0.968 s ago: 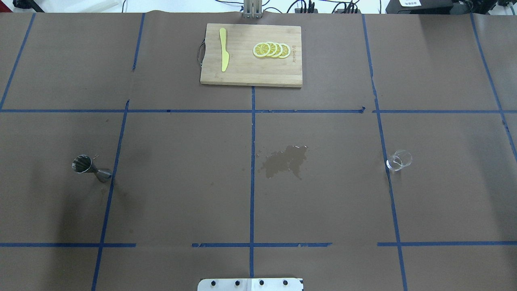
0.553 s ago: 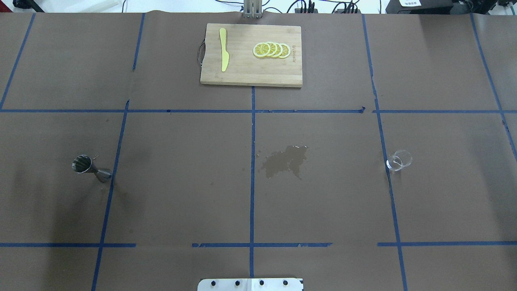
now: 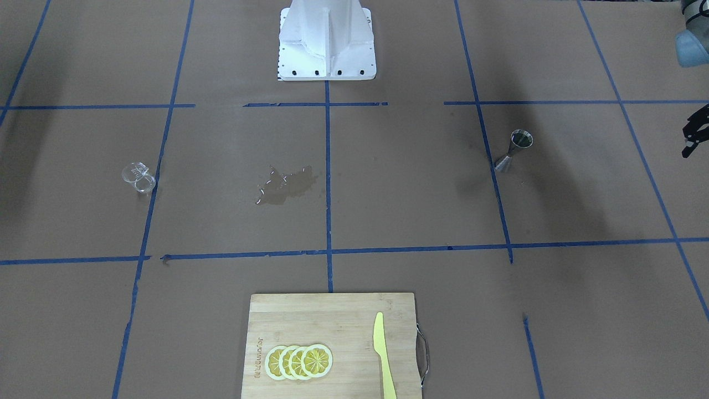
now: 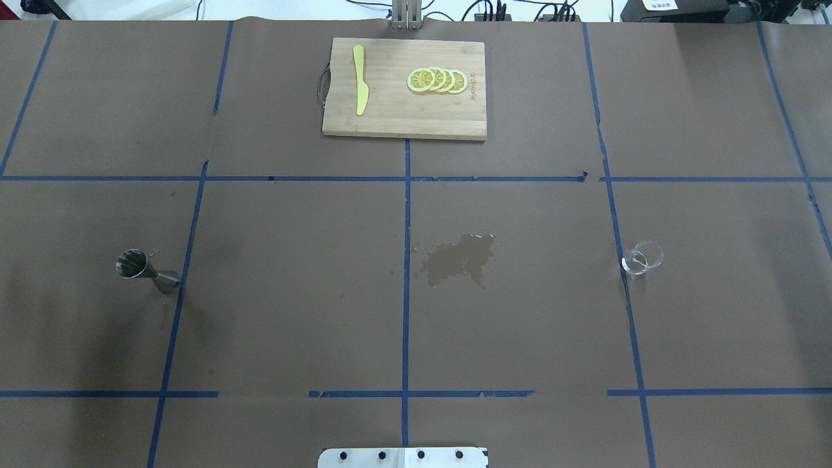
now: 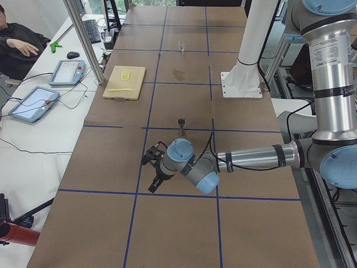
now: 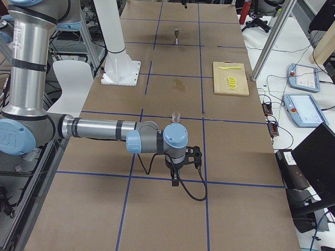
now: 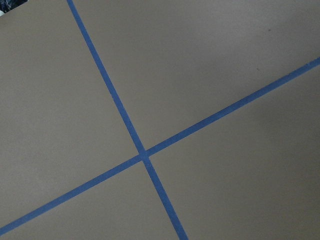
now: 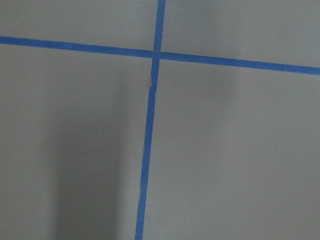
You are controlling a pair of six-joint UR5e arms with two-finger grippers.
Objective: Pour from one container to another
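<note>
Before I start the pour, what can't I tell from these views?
- Liquid in the cup: clear glass, too small in every view.
- Liquid in the jigger: bowl dark, too small.
- Right gripper: seen only in the right side view; jaws unclear.

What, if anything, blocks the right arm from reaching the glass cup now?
Probably nothing, so likely yes: the glass cup stands alone on the table, and nothing lies between it and the right gripper.
</note>
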